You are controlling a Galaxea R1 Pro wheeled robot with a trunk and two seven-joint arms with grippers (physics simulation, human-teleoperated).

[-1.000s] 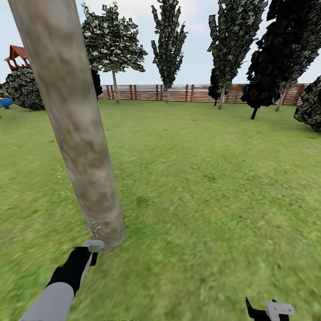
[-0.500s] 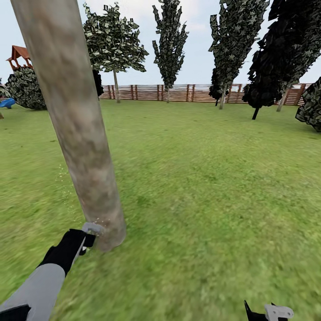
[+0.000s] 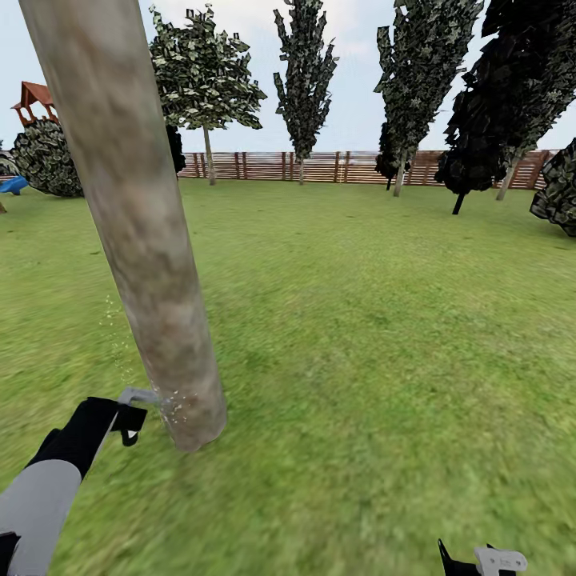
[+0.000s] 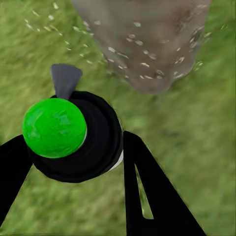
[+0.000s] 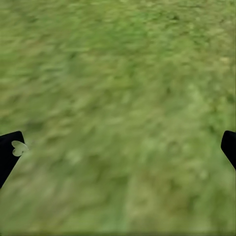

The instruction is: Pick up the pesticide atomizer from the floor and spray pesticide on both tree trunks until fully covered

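Observation:
The pesticide atomizer [image 4: 54, 128] has a round green top, a black body and a grey nozzle [image 4: 65, 78]. My left gripper [image 4: 73, 142] is shut on it, one black finger on each side. In the head view the left gripper [image 3: 124, 420] holds the atomizer [image 3: 140, 397] low, just left of the base of the thick grey-beige tree trunk [image 3: 140, 224]. White specks of pesticide [image 3: 172, 410] dot the trunk's foot, and the same specks [image 4: 142, 64] speckle the bark and the grass beside it. My right gripper [image 3: 480, 558] hangs open over bare lawn [image 5: 118, 98].
Green lawn [image 3: 360, 320] stretches to a brown slat fence [image 3: 320, 166]. A leafy tree with a pale trunk [image 3: 208, 156] stands by the fence at the back left. Dark columnar trees [image 3: 496, 96] line the back right. A red-roofed play structure [image 3: 32, 100] shows far left.
My left arm has swung the atomizer from in front of the trunk's base round to its left side. White specks still fall by the base. The right gripper has stayed put.

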